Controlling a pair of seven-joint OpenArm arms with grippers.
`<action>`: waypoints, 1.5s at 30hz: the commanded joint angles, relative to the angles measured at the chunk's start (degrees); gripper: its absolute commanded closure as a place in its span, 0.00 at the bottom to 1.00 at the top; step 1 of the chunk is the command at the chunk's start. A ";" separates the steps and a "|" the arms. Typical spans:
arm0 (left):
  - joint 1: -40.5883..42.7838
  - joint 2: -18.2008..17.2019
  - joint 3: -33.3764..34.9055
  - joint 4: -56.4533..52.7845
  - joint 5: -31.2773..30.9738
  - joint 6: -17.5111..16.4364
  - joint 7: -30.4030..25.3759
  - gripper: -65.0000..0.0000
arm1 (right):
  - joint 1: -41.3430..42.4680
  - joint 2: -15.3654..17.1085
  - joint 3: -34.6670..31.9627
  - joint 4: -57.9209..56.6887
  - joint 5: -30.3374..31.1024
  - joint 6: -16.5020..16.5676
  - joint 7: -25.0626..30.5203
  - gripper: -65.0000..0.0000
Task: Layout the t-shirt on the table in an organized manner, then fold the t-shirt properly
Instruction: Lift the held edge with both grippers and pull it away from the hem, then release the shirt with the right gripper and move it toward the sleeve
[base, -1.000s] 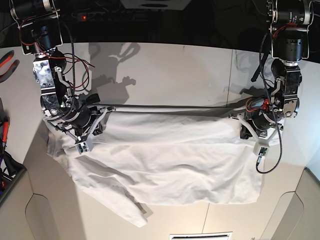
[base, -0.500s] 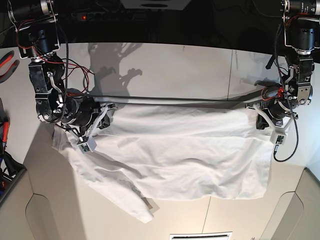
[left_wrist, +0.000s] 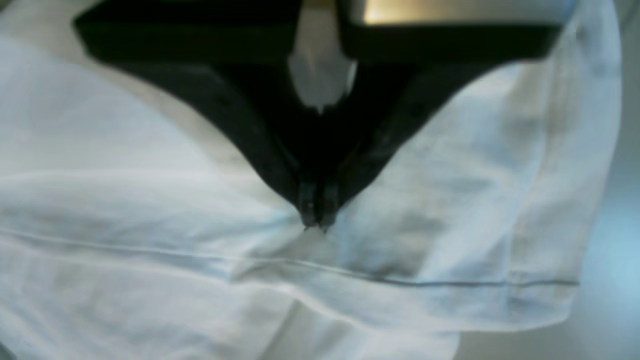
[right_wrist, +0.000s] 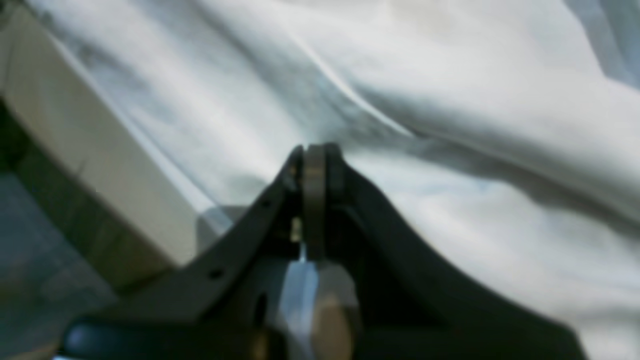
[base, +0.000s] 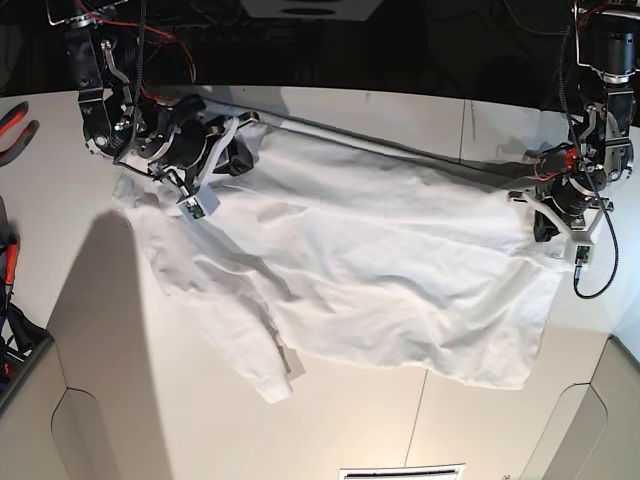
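Soft matt white cloth t-shirt (base: 380, 270), smooth matt white table (base: 400, 115)

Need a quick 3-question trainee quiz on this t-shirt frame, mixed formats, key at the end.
1. True or false: both grippers are shut on the t-shirt.
2. Multiple choice: in the base view, the loose sleeve lies toward the A) lower left, B) upper right, C) far right edge.
3. Fill in: the t-shirt rests spread on the white ____.

Key:
1. True: the left gripper and the right gripper each pinch cloth.
2. A.
3. table.
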 joint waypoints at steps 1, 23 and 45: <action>2.43 -0.31 -0.24 -1.03 2.73 0.92 8.87 1.00 | -0.68 0.35 -0.20 0.94 -2.54 0.07 -3.02 1.00; 13.05 -0.02 -17.20 14.91 -12.92 -7.08 11.23 1.00 | 1.09 0.50 0.00 2.67 -10.16 -1.07 -0.87 1.00; 11.50 -0.15 -17.20 33.46 -5.42 -2.49 10.58 0.74 | 2.38 0.50 0.02 21.73 -13.77 -1.64 -1.20 0.87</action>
